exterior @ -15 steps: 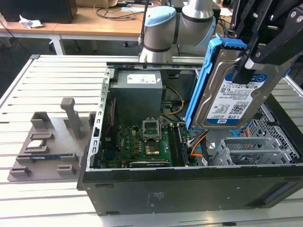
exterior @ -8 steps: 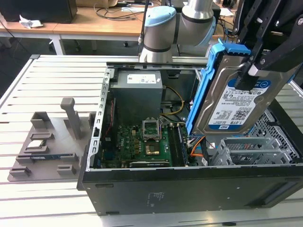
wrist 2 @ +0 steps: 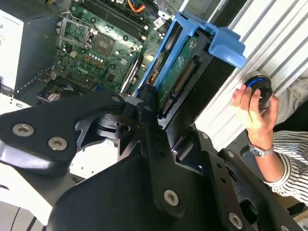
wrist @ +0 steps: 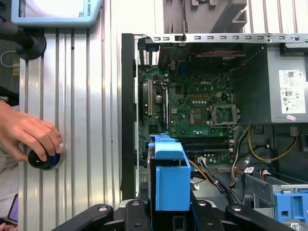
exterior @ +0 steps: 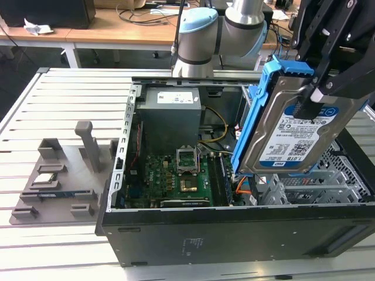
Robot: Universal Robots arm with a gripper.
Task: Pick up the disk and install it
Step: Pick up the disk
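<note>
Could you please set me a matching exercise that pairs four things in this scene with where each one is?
Things:
1. disk
2. hand
3. motherboard
4. grey box

Places:
A. flat on the floor of the open case
B. resting on a black knob on the table
C. gripped by the end effector, tilted above the case
D. inside the case, at its far end in the exterior view

Pairs: 1-C, 2-B, 3-A, 4-D
</note>
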